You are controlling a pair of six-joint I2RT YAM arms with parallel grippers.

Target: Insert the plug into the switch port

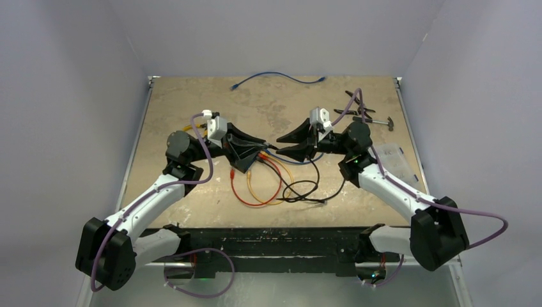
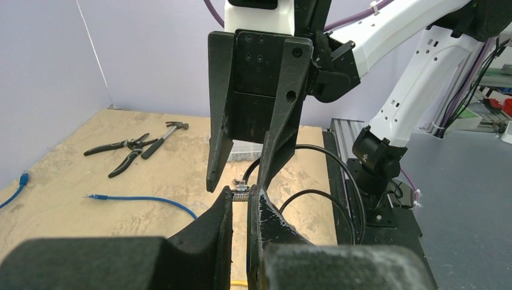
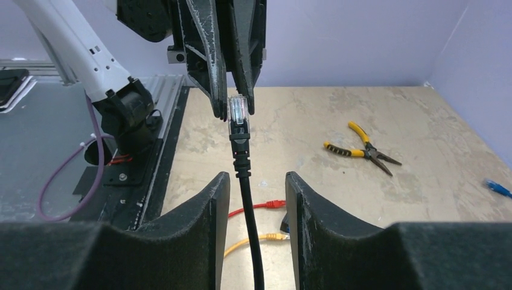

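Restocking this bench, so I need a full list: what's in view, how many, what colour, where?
table: one, tan, under everything
black cable: one, black, near centre, end held up
plug: one, clear, on black cable's end
blue cables: two, blue, one far edge, another mid-table
red cable: one, red, near centre
yellow cable: one, yellow, near centre
black pliers: one, black, far right
hammer: one, dark, beside black pliers
yellow pliers: one, yellow-handled, left
clear box: one, clear, right edge
arms: two, white and black, near edge
left tool: one, black, shut on plug
right tool: one, black, open astride black cable
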